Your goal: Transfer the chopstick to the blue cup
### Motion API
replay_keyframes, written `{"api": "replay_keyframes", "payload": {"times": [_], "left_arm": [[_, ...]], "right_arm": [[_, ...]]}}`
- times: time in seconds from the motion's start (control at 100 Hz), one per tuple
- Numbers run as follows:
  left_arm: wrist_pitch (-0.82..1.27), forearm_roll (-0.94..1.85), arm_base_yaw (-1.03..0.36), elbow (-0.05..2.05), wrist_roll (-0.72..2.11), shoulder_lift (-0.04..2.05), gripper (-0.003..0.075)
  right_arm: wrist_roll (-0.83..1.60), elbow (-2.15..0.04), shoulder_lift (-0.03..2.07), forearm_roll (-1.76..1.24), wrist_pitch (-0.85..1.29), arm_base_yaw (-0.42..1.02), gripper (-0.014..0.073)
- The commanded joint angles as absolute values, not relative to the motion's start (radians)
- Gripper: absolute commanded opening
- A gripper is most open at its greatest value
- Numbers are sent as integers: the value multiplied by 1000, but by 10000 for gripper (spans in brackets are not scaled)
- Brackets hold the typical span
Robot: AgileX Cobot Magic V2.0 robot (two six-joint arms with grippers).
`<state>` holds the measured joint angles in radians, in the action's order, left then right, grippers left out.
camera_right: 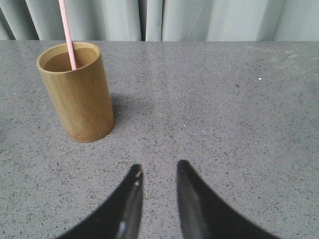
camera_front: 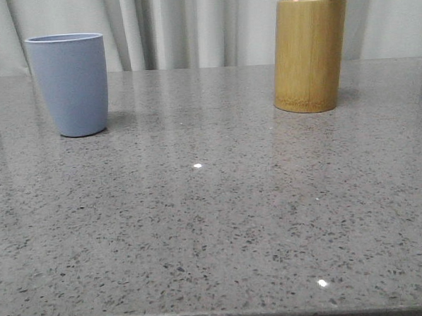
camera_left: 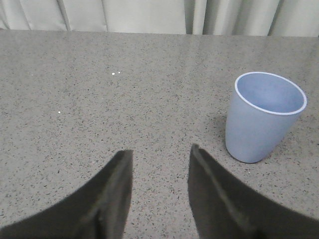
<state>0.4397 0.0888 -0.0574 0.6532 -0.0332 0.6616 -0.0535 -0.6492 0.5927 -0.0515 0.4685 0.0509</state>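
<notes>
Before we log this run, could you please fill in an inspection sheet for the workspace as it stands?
Surface: grey speckled stone table, glossy, with small light glints.
Job's things: thin pale pink chopstick stands leaning in the tall tan bamboo cylinder holder; only one stick can be made out. Matte periwinkle-blue handleless cup stands upright at the left, its inside looks empty in the left wrist view.
Clutter: nothing seen.
Grippers: left gripper open, holding nothing, beside the blue cup; right gripper open, holding nothing, apart from the bamboo holder.
Cables: nothing seen.
Surroundings: pale pleated curtain behind the table.
</notes>
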Motion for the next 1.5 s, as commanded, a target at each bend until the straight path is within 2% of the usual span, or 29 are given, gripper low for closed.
{"api": "replay_keyframes", "payload": {"times": [0.0,0.38,0.48,1.11,1.49], "left_arm": [[370,104,-54,703,-41,684,375],[346,119,-54,710,-41,689,377],[401,121,-54,747,-41,728,377],[827,227,-57,1312,74,1258,377],[955,229,-178,1542,82,1493,377]], "right_arm": [[-52,-692,617,-52,406,47,337],[-52,-689,617,-52,399,47,346],[-52,-689,617,-52,388,47,346],[-51,-689,617,-52,383,47,346],[-51,-689,617,-52,383,47,346]]}}
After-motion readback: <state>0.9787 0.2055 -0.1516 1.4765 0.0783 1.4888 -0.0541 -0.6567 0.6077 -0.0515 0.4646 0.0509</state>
